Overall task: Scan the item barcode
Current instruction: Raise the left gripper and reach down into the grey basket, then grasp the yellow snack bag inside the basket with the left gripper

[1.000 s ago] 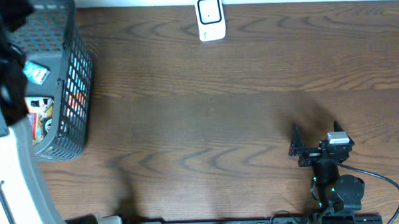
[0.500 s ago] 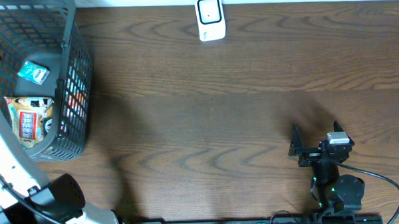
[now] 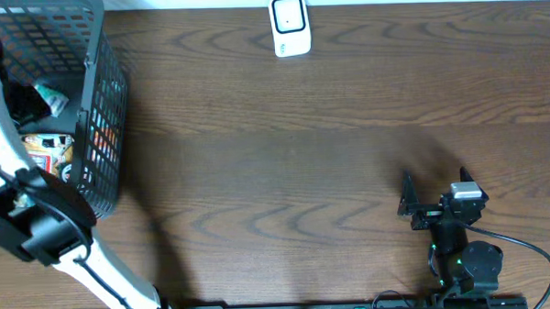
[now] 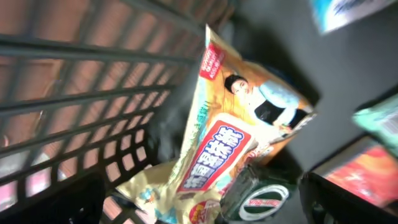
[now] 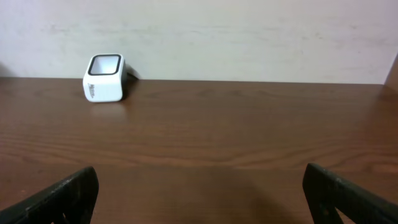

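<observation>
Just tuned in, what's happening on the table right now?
The left gripper hangs open inside the black mesh basket, just above a yellow snack bag, gripping nothing. Other packets lie beside it. The right gripper rests open near the front of the table, also empty. The white barcode scanner stands at the far edge; nothing is picked for scanning yet.

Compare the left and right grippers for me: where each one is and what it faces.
The left gripper is down inside the basket, over a yellow snack bag; the right gripper sits low over the table. The left faces packaged goods close up; the right faces the white scanner across the table. Both are open and hold nothing.
</observation>
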You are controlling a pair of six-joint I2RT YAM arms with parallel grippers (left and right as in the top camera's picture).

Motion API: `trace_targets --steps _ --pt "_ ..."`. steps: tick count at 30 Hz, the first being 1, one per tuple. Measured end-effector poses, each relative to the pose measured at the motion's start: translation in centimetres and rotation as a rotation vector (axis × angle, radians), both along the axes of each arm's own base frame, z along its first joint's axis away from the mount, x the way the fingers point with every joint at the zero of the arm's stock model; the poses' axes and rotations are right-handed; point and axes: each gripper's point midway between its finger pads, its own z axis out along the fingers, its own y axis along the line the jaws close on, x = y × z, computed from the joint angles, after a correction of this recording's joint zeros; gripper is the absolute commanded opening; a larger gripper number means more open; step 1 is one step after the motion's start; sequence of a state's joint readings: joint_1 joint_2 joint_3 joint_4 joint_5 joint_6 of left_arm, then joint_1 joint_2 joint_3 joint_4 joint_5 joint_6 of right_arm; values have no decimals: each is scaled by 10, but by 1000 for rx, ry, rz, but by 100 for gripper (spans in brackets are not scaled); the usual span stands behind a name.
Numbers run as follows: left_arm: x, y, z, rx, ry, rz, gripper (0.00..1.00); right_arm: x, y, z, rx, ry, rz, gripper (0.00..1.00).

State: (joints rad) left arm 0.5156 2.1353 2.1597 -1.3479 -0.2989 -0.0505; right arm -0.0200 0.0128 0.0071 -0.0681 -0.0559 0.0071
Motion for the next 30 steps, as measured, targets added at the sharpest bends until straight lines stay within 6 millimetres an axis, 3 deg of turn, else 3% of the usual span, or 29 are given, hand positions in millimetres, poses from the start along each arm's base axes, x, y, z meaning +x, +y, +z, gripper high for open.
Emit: trace_targets --steps 3,5,20,25,28,30 --pt "-7 -1 -37 -46 116 3 98 0 0 0 0 0 0 99" --pt "-12 -1 -48 -55 158 4 98 0 0 0 0 0 0 99" --pt "-44 9 -64 -119 218 71 98 0 0 0 0 0 0 99" --pt "-47 8 -83 -133 227 75 100 0 0 0 0 0 0 99" --pt "-48 6 -93 -142 230 77 89 0 0 0 0 0 0 99" --pt "-49 5 -98 -149 231 74 73 0 0 0 0 0 0 99"
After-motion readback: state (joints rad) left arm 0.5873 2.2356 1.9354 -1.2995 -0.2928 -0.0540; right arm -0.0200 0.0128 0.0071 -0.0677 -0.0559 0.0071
